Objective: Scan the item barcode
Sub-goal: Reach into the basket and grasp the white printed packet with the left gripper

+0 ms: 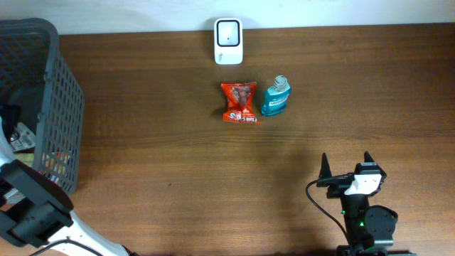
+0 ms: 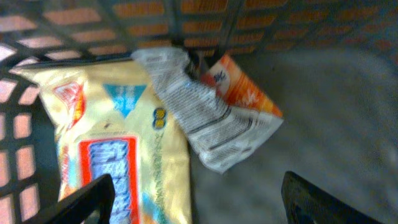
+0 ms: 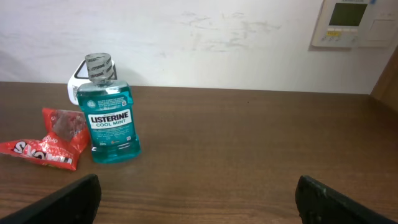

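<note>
Counting two grippers, both spread wide and both gripping nothing.

Looking through the left wrist camera: finding the left gripper (image 2: 205, 202) hanging inside one grey mesh basket (image 2: 336, 106), its dark fingers (image 2: 93, 198) parted far toward either side of the frame and closing on none of the goods below. Counting three packets on the basket floor:
- one pale yellow packet (image 2: 118, 155) with a red-and-blue label, lying flat at the left
- one silvery printed packet (image 2: 205, 118), crumpled, overlapping the yellow one's right edge
- one orange packet (image 2: 245, 93), peeking out from beneath the silvery one near the back wall

Not making out any barcode in that blurred view.

Turning to the overhead view: noting the same basket (image 1: 43, 107) standing at the left end of the one brown table (image 1: 178, 163), with the left fingers hidden inside it. Spotting one white scanner (image 1: 228, 41) sitting at the far edge, mid-table. Counting two more items just in front of it, side by side and nearly touching: one red snack packet (image 1: 239, 103) lying flat, and one blue mouthwash bottle (image 1: 276, 97) just to its right, standing upright in the right wrist view.

Finding the right gripper (image 1: 346, 165) near the front edge, well apart from those two, facing them, fingers fully parted and empty.
</note>
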`<control>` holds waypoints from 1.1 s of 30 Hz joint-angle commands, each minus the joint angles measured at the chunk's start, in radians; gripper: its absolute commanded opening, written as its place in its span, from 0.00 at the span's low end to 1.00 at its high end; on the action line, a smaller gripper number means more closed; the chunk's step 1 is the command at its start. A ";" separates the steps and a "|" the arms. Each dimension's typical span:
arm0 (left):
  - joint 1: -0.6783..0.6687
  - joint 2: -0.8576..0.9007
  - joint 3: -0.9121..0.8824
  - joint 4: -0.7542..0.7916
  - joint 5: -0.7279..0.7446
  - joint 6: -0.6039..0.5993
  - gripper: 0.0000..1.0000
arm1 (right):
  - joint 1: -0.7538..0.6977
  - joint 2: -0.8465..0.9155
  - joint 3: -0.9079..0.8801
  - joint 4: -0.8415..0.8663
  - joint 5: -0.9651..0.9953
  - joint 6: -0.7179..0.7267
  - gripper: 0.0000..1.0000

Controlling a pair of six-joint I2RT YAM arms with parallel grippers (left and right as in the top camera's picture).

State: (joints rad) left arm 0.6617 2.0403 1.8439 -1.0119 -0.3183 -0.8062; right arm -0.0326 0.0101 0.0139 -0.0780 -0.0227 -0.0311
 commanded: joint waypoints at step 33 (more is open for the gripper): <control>0.004 0.092 -0.048 0.240 -0.018 0.277 0.79 | 0.006 -0.006 -0.008 -0.001 0.009 -0.006 0.99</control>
State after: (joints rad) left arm 0.6579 2.2021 1.8015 -0.7841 -0.3187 -0.5419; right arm -0.0326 0.0101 0.0139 -0.0776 -0.0227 -0.0319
